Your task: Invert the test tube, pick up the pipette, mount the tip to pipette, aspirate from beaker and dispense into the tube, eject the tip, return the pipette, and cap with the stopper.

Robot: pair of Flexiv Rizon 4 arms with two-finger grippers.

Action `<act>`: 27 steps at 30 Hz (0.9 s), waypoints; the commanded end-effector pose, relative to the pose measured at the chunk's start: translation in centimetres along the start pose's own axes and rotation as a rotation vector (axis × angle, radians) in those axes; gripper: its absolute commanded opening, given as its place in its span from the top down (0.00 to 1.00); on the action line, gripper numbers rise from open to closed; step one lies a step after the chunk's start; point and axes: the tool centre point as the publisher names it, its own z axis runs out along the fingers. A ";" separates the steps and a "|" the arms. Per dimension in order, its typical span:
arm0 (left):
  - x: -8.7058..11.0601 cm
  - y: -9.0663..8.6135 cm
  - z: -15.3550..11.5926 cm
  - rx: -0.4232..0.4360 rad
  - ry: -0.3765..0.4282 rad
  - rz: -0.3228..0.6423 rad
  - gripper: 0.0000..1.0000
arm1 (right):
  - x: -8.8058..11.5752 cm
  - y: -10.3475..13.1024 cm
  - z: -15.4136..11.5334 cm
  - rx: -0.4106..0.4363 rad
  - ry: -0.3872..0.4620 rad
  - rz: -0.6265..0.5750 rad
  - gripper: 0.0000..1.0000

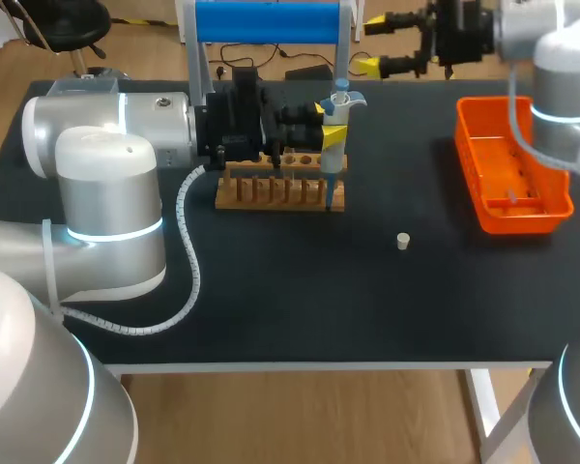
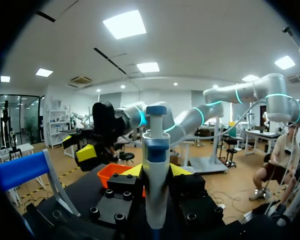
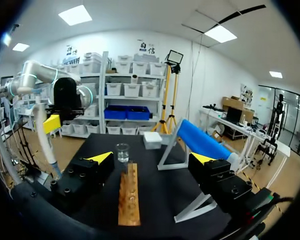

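Pipette (image 1: 333,145) stands upright in my left end effector (image 1: 327,118), long axis vertical. Its lower end is up in the air, well above the bench. My right end effector (image 1: 370,46) hangs wide open at the far edge, well apart, so the left arm is the nearer one. A stopper (image 1: 403,241) lies alone between the rack and an orange bin (image 1: 510,184).

From the left wrist, the pipette's white-and-blue body, plunger knob on top, rises between my fingers (image 2: 182,170), clamped from both sides.

From the right wrist, that end effector's fingers (image 3: 101,157) stand wide with nothing held. The rack runs lengthwise ahead, a clear beaker (image 3: 122,151) sits beyond its far end, and the pipette is off to one side. I judge the coming move to be my right end effector's, sideways toward the pipette. Whether a tip is mounted I cannot tell.
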 end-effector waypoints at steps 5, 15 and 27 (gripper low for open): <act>0.1 0.1 0.1 0.004 -0.005 0.001 1.00 | -2.9 -0.5 3.3 0.055 -0.008 0.008 0.00; 0.1 0.1 0.1 0.004 -0.005 0.001 1.00 | -3.2 -0.5 3.7 0.057 -0.027 0.024 0.00; 0.1 0.1 0.1 0.004 -0.005 0.001 1.00 | -3.2 -0.5 3.7 0.057 -0.027 0.024 0.00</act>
